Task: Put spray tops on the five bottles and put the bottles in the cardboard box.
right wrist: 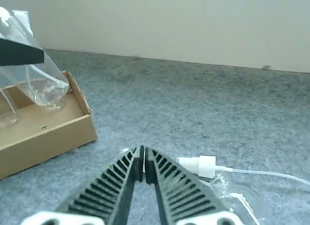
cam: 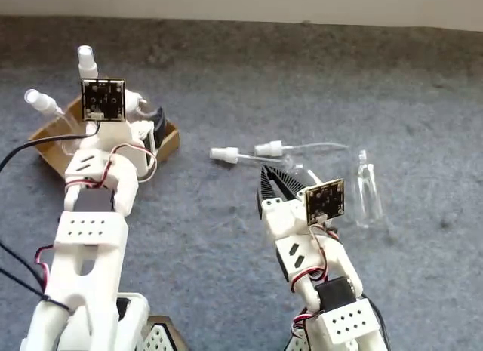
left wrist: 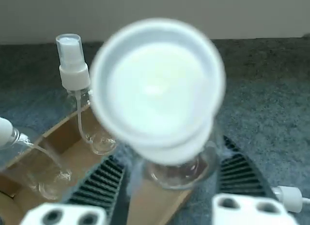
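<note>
Grey carpet-covered table [cam: 226, 79], cardboard box [cam: 172, 142] sitting toward its left side, first spray top [cam: 224, 154] lying loose near the middle, second spray top [cam: 272, 148] just beside it with long dip tube, 1 clear bottle [cam: 367, 191] lying flat farther right.

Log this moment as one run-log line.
left end effector: shut on capped bottle over cardboard box | box: two capped bottles inside | right end effector: shut, empty, near loose spray tops | uncapped bottle: on carpet

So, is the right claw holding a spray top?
No, the right claw is shut on nothing; a spray top lies loose beside it.
</note>
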You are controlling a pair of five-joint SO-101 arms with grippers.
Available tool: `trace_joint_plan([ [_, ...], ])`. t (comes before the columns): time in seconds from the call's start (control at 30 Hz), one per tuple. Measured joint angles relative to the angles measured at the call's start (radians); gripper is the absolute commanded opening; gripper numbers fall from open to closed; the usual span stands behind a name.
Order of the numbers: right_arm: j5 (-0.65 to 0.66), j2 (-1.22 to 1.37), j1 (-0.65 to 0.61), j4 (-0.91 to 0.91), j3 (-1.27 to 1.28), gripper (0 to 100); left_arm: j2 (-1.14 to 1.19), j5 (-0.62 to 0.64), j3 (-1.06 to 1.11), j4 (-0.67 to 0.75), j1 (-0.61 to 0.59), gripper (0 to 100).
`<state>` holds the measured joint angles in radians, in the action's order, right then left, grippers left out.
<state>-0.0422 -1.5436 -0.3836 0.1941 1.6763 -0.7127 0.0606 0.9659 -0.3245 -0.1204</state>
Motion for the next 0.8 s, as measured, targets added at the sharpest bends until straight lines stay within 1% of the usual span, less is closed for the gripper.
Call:
trace_joint_plan([
  [0.1, 0.000, 0.000, 0.000, 0.000, 0.000, 0.5, 0.051, -0.005, 0.000, 0.012, -0.006, 8],
  [0.27, 0.000, 0.000, 0.000, 0.000, 0.000, 0.5, 0.117, -0.068, 0.000, 0.087, -0.006, 8],
  [0.43, 0.000, 0.000, 0.000, 0.000, 0.000, 0.5, 0.192, -0.077, -0.006, 0.133, -0.006, 8],
  [0.67, 0.000, 0.000, 0.000, 0.000, 0.000, 0.5, 0.358, -0.077, -0.109, 0.146, -0.069, 8],
  [0.8, 0.000, 0.000, 0.000, 0.000, 0.000, 0.5, 0.410, -0.077, -0.120, 0.147, -0.074, 8],
])
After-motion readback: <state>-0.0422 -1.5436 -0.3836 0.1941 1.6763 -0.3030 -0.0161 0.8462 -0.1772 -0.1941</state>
